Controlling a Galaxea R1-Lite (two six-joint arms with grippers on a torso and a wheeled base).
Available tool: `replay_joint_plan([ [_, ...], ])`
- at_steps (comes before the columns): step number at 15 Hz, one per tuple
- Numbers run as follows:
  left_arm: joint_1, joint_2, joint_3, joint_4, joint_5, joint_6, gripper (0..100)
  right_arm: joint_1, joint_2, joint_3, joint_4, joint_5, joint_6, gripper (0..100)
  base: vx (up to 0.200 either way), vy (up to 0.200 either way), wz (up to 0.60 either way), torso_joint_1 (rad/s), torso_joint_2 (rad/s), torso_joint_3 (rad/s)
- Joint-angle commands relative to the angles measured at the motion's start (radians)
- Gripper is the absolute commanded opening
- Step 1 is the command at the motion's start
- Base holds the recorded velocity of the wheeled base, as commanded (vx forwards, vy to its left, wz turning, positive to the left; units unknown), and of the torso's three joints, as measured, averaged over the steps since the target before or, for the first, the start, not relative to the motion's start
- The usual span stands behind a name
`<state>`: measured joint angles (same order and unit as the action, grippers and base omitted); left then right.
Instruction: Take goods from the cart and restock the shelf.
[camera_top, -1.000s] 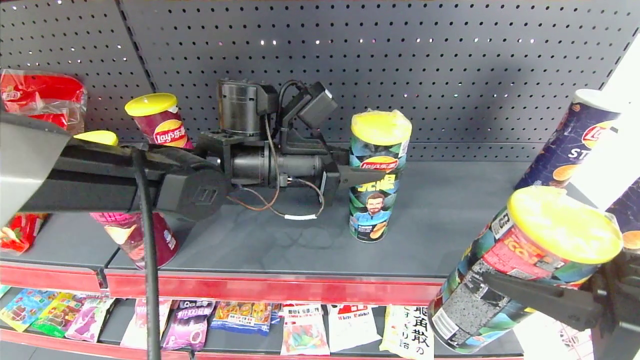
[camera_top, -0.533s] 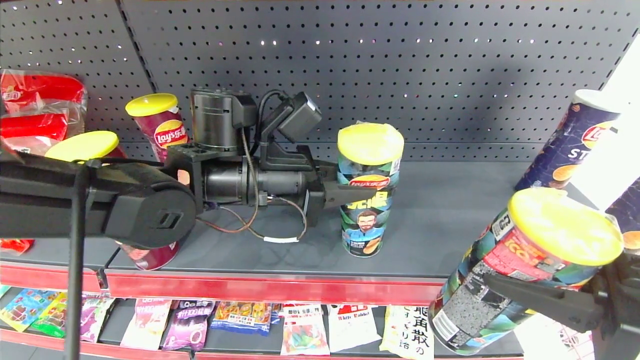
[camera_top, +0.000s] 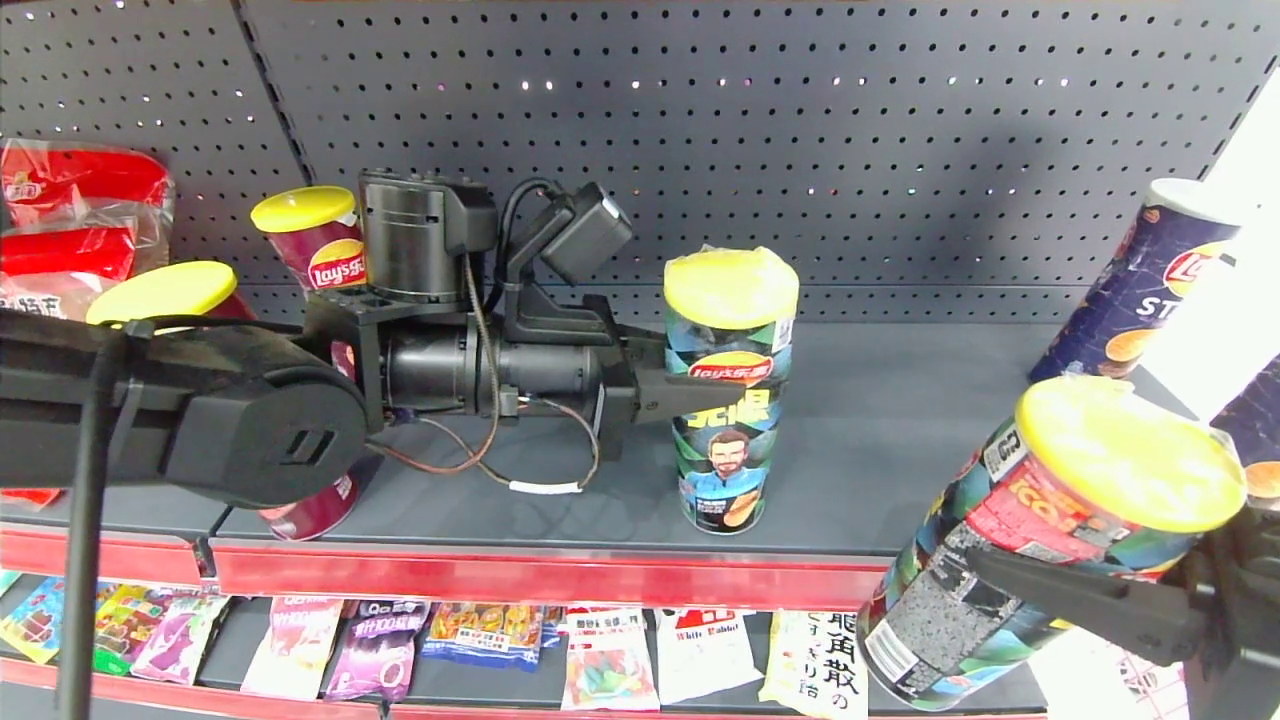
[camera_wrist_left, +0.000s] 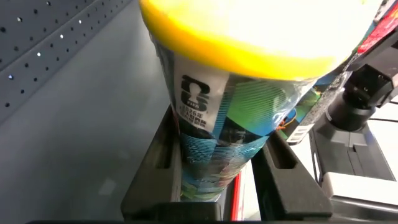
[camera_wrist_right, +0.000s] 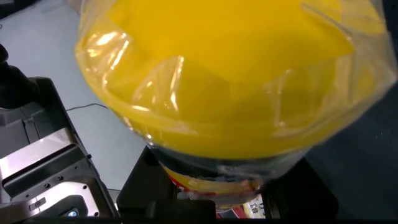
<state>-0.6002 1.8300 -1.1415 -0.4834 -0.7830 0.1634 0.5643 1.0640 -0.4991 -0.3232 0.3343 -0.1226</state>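
Note:
A green-and-blue chips can with a yellow lid stands upright near the front of the grey shelf; whether its base touches the shelf I cannot tell. My left gripper comes in from the left and is shut on its middle. In the left wrist view the can sits between the black fingers of the left gripper. At the lower right, in front of the shelf, my right gripper is shut on a second, tilted can. Its yellow lid faces the right wrist camera above the right gripper.
Two maroon cans stand at the shelf's left behind my left arm, with red bags beside them. A dark blue can leans at the right end. A pegboard wall backs the shelf. Snack packets fill the lower shelf.
My left arm has drawn the can it holds to the left and toward the shelf's front edge. The right gripper and its can have stayed put.

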Motion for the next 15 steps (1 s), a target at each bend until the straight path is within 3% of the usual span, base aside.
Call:
replay_joint_plan([
  [1, 0.0, -0.011, -0.001, -0.007, 0.001, 0.001, 0, 0.002, 0.001, 0.001, 0.0, 0.0, 0.0, 0, 0.0, 0.0, 0.0, 0.0, 0.0, 0.0],
  [15, 0.002, -0.017, 0.029, -0.003, 0.001, 0.002, 0, 0.002, -0.004, 0.004, 0.0, 0.0, 0.0, 0, 0.0, 0.0, 0.0, 0.0, 0.0, 0.0],
])
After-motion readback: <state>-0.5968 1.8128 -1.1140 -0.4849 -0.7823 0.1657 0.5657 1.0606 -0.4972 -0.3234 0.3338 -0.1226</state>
